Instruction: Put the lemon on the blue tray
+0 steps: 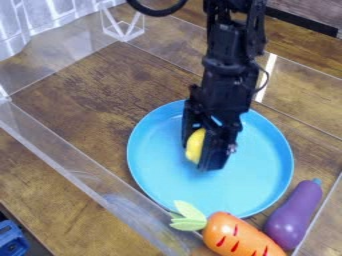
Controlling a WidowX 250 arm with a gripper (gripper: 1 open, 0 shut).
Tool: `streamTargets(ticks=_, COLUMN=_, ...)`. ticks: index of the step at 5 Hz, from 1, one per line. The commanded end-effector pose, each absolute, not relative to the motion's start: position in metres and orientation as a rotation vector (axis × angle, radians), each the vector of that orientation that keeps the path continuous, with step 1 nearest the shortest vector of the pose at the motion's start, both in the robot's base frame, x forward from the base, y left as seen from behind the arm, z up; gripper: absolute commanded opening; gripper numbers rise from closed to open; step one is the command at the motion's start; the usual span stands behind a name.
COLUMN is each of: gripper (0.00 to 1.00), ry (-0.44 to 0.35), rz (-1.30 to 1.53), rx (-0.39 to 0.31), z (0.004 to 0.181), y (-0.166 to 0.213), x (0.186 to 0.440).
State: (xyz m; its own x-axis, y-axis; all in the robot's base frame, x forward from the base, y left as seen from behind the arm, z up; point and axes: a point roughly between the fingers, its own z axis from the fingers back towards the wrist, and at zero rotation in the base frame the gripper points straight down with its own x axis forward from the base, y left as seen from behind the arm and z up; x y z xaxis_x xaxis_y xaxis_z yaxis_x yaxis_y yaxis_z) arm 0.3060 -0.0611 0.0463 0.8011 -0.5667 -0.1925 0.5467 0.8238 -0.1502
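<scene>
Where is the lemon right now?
The lemon is clamped in the gripper over the middle of the blue tray, up and left of the carrot and eggplant.

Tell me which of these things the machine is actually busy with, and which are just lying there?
In use:
- lemon, gripped in the tool
- blue tray, under the lemon

Just lying about:
- carrot, at the tray's near edge
- eggplant, beside the carrot
</scene>
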Motion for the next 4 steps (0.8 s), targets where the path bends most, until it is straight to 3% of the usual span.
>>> streamTargets(ticks=1, gripper=0.0, ry=0.117, rz=-0.535, rx=-0.059, z=0.103, y=-0.043, x=0.327)
streamTargets(ticks=3, gripper=0.0, ry=0.121, rz=-0.522, rx=-0.035, z=0.138, y=-0.048, x=0.328)
streamTargets(ticks=4, gripper=0.0, ry=0.129, rz=-0.564, rx=-0.029, z=0.144, y=-0.068, x=0.314)
